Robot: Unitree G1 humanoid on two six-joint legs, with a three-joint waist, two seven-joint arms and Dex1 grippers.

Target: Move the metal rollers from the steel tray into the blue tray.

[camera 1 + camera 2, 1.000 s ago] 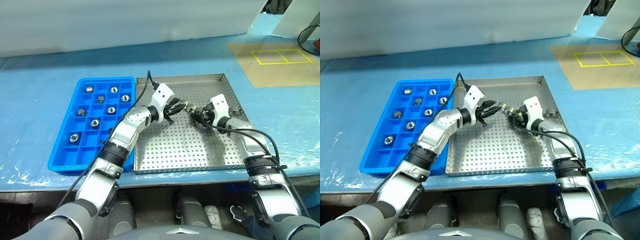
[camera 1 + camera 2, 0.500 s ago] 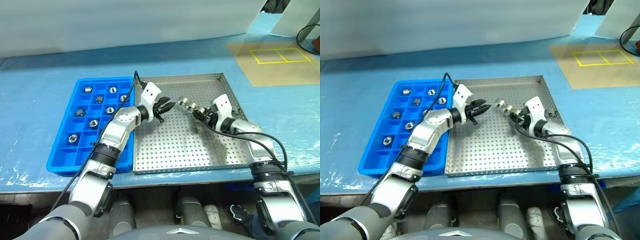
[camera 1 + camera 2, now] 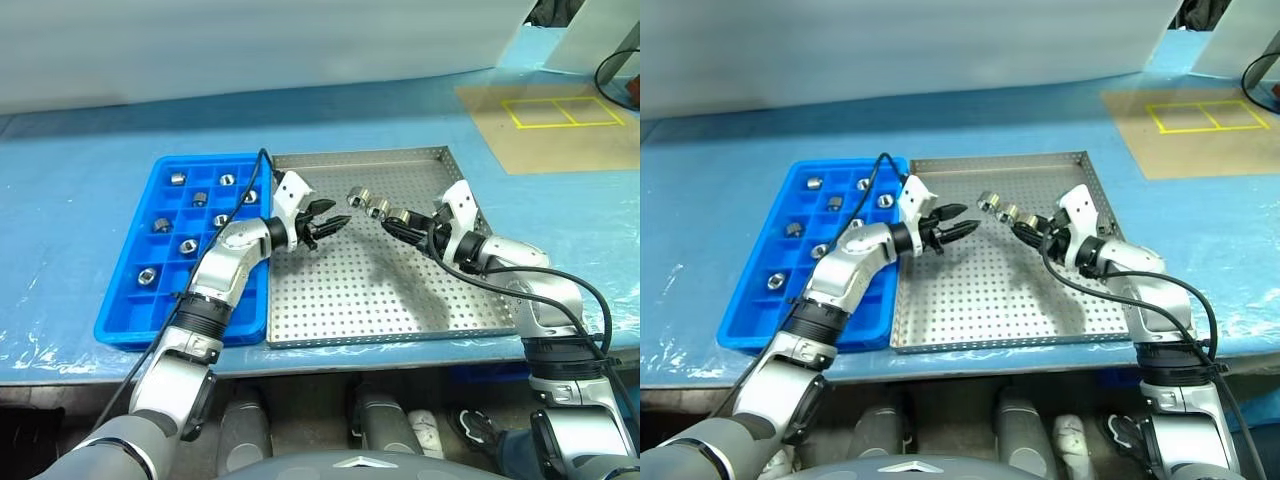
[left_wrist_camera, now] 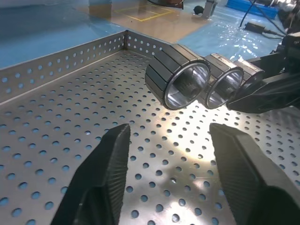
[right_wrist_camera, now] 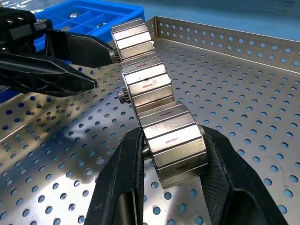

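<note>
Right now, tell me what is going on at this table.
The right gripper is shut on a chain of three shiny metal rollers stuck end to end, held up over the perforated steel tray. The left gripper faces the chain's free end with its black fingers open and holding nothing. Eight rollers already sit in compartments of the bright blue gridded plastic tray.
</note>
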